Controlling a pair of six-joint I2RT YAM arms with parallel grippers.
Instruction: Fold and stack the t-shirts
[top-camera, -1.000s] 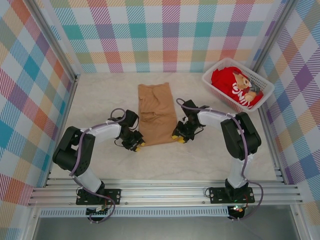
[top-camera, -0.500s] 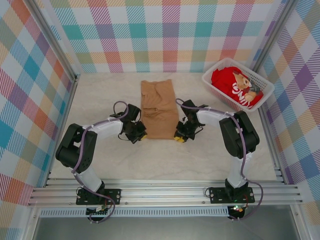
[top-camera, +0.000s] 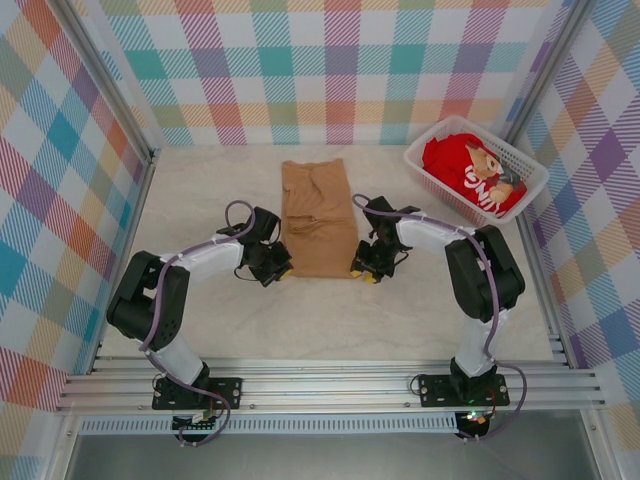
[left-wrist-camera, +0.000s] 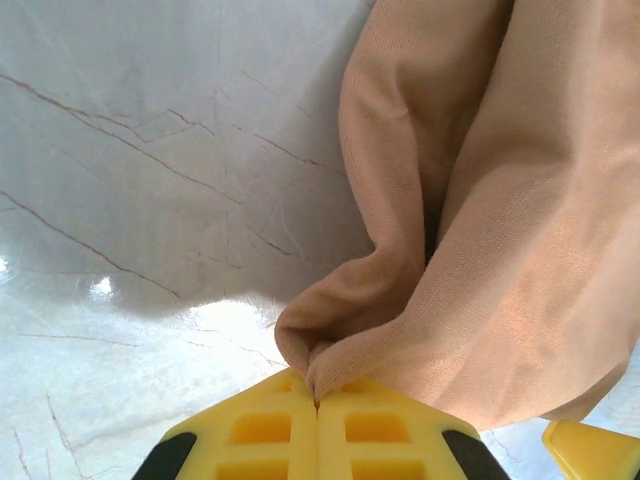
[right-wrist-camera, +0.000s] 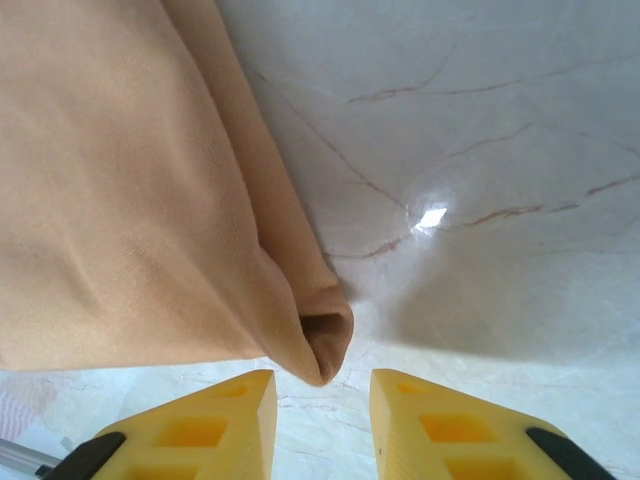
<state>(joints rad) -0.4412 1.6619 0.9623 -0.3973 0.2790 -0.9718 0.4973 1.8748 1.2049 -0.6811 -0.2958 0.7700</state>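
Observation:
A tan t-shirt (top-camera: 316, 217) lies folded into a long strip in the middle of the table. My left gripper (top-camera: 281, 272) sits at its near left corner, shut on a pinch of the tan cloth (left-wrist-camera: 330, 350). My right gripper (top-camera: 363, 272) is at the near right corner, open, its yellow fingers (right-wrist-camera: 215, 420) standing either side of the cloth's folded tip (right-wrist-camera: 325, 345) without touching it. A red t-shirt (top-camera: 463, 170) with a bear print lies crumpled in the white basket (top-camera: 532, 172) at the back right.
The marble-patterned tabletop (top-camera: 210, 190) is bare around the tan shirt. Plaid walls close off the back and both sides. A metal rail (top-camera: 330, 385) runs along the near edge by the arm bases.
The tan shirt's near end has been drawn back and squared up. My left gripper has closed on its corner. My right gripper has started closing on its corner.

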